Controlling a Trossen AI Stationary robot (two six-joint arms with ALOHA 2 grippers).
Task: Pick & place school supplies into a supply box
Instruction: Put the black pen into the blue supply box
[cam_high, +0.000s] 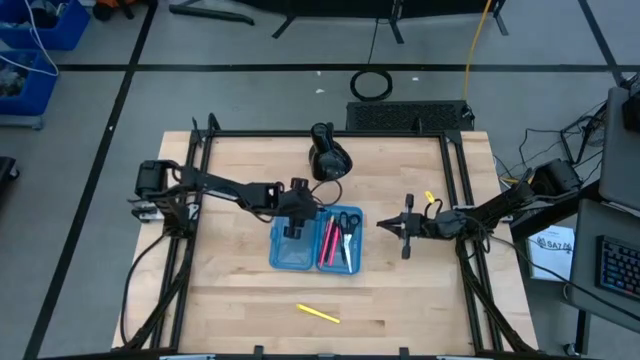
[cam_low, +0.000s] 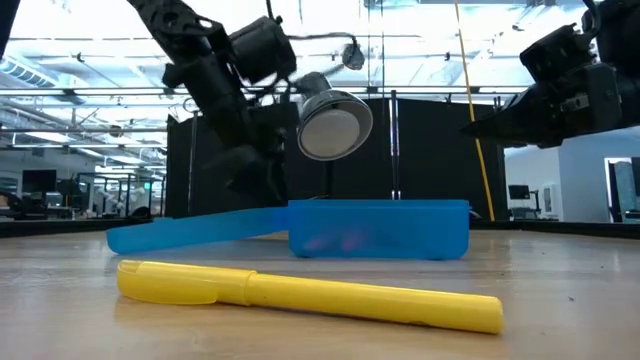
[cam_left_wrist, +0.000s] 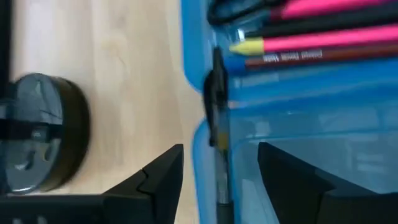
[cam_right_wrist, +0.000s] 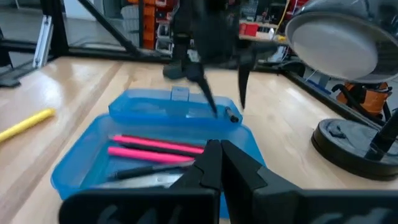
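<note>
The blue supply box (cam_high: 315, 240) lies open at the table's middle. Its right half (cam_right_wrist: 149, 155) holds pink and black pens (cam_left_wrist: 323, 28) and scissors (cam_high: 348, 222). Its left half (cam_left_wrist: 311, 130) holds nothing that shows. A thin black pen (cam_left_wrist: 216, 106) lies along the box's far end wall, across both halves. My left gripper (cam_left_wrist: 221, 174) points down at a slant over that end, open, one finger on each side of the black pen and the wall. My right gripper (cam_right_wrist: 217, 155) waits shut just right of the box. A yellow pen (cam_high: 318, 314) lies near the front edge.
A black desk lamp stands beyond the box's far end, with its round base (cam_left_wrist: 37, 140) on the table and its silver head (cam_low: 335, 125) raised. A small yellow object (cam_high: 430, 198) lies at the right, near my right arm. Bare wood shows in front of the box.
</note>
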